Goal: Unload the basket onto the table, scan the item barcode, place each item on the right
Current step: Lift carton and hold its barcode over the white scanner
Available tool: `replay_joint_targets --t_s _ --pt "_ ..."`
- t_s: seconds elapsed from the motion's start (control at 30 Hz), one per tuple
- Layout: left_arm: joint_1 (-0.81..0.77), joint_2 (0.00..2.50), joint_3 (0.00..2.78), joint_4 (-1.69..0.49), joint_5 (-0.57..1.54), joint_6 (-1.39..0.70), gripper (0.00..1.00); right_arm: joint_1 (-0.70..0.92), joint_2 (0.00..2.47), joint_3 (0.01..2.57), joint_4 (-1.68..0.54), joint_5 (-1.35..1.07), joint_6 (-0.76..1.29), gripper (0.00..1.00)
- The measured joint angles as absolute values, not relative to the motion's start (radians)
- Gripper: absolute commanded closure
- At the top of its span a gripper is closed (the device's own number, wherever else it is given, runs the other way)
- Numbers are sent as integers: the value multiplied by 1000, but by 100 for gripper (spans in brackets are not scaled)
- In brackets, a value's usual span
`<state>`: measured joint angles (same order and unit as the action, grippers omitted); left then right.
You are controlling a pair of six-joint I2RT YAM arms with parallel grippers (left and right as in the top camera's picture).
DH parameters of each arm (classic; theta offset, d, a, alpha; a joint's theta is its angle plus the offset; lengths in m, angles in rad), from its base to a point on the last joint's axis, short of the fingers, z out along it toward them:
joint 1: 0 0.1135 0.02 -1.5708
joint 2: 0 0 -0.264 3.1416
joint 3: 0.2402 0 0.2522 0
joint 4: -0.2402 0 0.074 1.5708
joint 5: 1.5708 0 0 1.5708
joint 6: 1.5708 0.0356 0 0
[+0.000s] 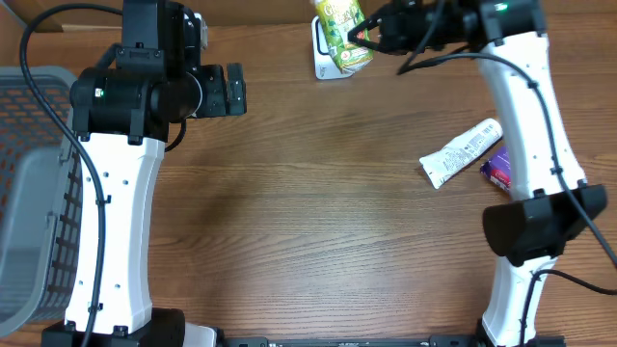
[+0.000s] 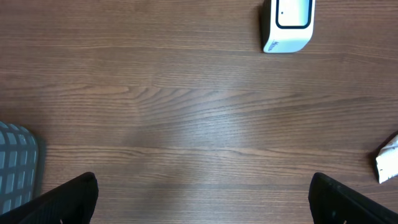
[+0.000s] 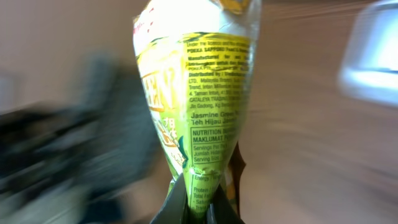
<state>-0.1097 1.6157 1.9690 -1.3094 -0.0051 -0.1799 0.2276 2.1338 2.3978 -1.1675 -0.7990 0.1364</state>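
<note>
Pack [image 1: 342, 34], green and yellow, hangs above the far edge of the bench [image 1: 318, 212], over the white scanner [image 1: 321, 64]. It is pinched at one end by the closed right claw [image 1: 364, 37]. To the left, the left claw [image 1: 234, 90] hovers wide open and empty. A white tube [image 1: 463, 152] and a purple packet [image 1: 497, 166] lie at the right. A grey basket [image 1: 29, 193] sits at the far left.

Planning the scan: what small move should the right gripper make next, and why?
Probably twist the green tea packet in the right gripper to hunt for its barcode: it hangs over the scanner, but the wrist view shows only nutrition text.
</note>
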Motion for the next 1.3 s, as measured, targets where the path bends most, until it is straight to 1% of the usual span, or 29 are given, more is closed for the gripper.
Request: replay_joint_targets --t_s 0.13,0.2,0.3,0.43,0.63,0.87,1.07,1.3 --pt "-110 1616 1969 -1309 -5 -180 0 343 2141 2395 -1091 -310 119 96" --pt "-110 1616 1969 -1309 -5 -180 0 422 2151 2394 -1005 -63 72 96" --pt "-110 1616 1969 -1309 -5 -180 1 495 2172 2389 -893 140 -11 96" --pt "-110 1616 1969 -1309 -5 -180 0 540 2230 2388 -777 298 -111 96" --pt "-110 1616 1969 -1309 -5 -180 1 513 2378 2386 -677 401 -173 96" --pt "-110 1616 1969 -1309 -5 -180 1 477 2513 2372 -666 430 -200 96" --pt "-110 1616 1969 -1309 -5 -180 1 480 2547 2369 -647 434 -212 96" --pt "-110 1616 1969 -1309 -5 -180 0 486 2547 2369 -561 435 -258 96"
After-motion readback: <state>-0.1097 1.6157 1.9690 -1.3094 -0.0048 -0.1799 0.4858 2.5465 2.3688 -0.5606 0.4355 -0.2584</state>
